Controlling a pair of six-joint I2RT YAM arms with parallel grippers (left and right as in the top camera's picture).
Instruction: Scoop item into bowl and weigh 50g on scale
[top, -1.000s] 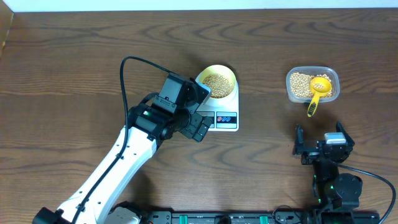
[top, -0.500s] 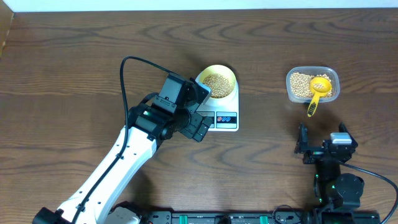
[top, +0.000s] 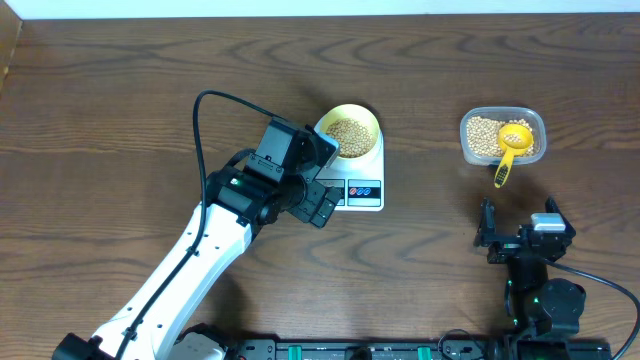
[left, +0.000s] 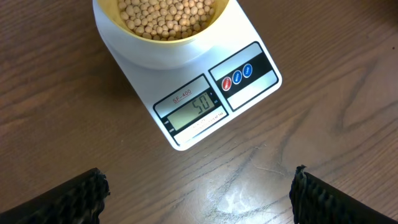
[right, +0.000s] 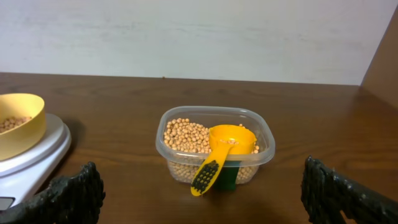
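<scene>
The pale yellow bowl (top: 372, 120) holds tan beans (top: 348, 131) and stands on the white scale (top: 362, 190). In the left wrist view the scale's display (left: 196, 106) reads 50, below the bowl (left: 161, 53) of beans (left: 168, 15). My left gripper (top: 325, 180) hovers open at the scale's left front corner, with only bare table between its fingers (left: 74, 199). My right gripper (top: 518, 228) is open near the front edge and holds nothing. It faces a clear container (right: 214, 146) about a hand's length away.
The clear container (top: 503, 135) at the back right holds more beans, with a bright yellow scoop (top: 510, 148) resting in it, its handle hanging over the near rim (right: 208, 174). The left arm's black cable (top: 200, 130) loops left of the scale.
The right gripper has barely moved. The left arm, bowl and scale have not moved.
</scene>
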